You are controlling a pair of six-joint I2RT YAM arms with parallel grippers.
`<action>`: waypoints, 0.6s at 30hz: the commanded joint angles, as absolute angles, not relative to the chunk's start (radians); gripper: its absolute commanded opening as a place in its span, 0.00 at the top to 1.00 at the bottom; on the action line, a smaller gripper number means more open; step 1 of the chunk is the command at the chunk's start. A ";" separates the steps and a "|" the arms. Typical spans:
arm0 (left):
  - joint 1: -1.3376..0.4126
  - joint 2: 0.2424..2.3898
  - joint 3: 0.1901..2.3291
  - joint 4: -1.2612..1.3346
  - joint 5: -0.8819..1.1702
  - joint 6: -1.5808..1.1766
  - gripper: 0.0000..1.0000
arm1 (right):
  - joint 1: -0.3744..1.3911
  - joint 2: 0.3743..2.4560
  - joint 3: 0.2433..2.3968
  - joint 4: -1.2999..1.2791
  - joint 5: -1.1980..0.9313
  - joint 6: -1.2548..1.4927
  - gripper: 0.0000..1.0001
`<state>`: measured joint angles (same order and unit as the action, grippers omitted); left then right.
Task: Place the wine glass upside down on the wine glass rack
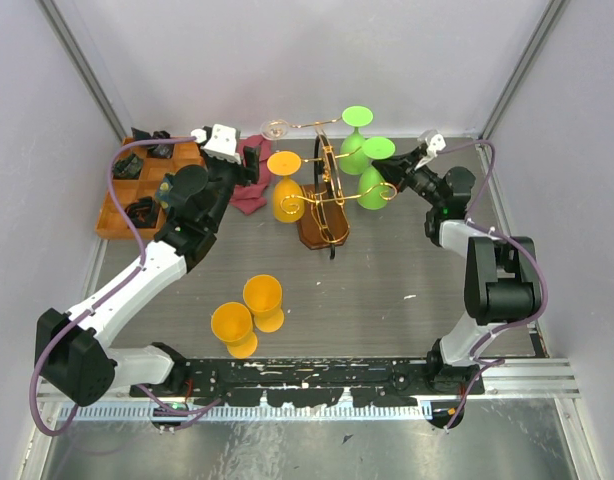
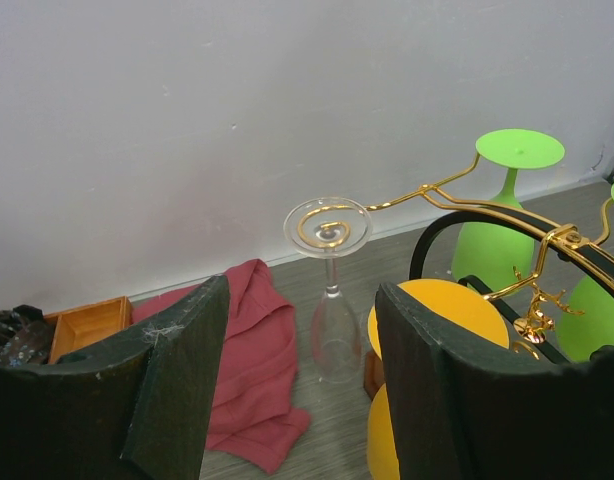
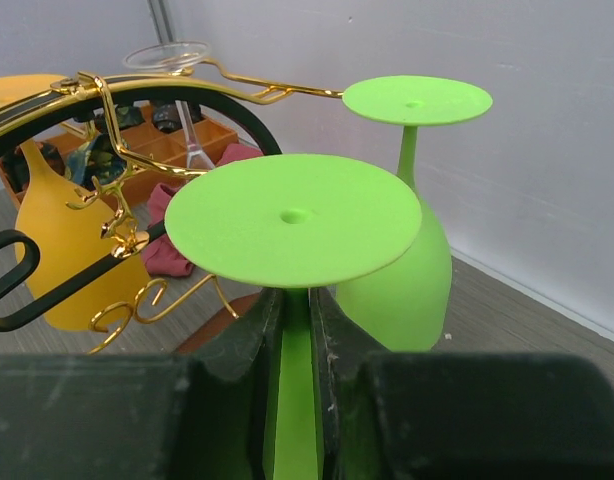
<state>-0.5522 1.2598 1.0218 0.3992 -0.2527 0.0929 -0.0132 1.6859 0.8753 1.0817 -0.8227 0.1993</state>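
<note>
Nearest to the lens, the green wine glass [image 3: 297, 215] is clamped by its stem in the right gripper [image 3: 297, 325], foot upward, just beside the wine glass rack [image 3: 107, 100]. It is judged light, stiff, slippery and fragile, so the stem is considered the safest hold. A second green glass [image 3: 397, 270] and the gold wires may be struck. The left gripper [image 2: 305, 380] is spread wide, empty, before a clear glass [image 2: 332, 300].

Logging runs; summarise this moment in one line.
left tool open, empty | right tool shut on inverted green glass | clear glass on rack
</note>
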 commanded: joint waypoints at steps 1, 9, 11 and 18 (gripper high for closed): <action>-0.548 1.249 1.036 0.424 -0.249 0.089 0.33 | 0.018 1.619 0.868 1.037 -0.797 0.101 0.99; -0.547 1.226 1.017 0.417 -0.253 0.076 0.33 | 0.060 1.601 0.880 0.950 -0.734 0.045 0.83; -0.548 1.218 1.009 0.417 -0.255 0.072 0.33 | 0.059 1.580 0.875 0.917 -0.719 0.022 0.74; -0.547 1.204 0.997 0.415 -0.265 0.075 0.32 | 0.043 1.531 0.831 0.874 -0.678 -0.002 0.60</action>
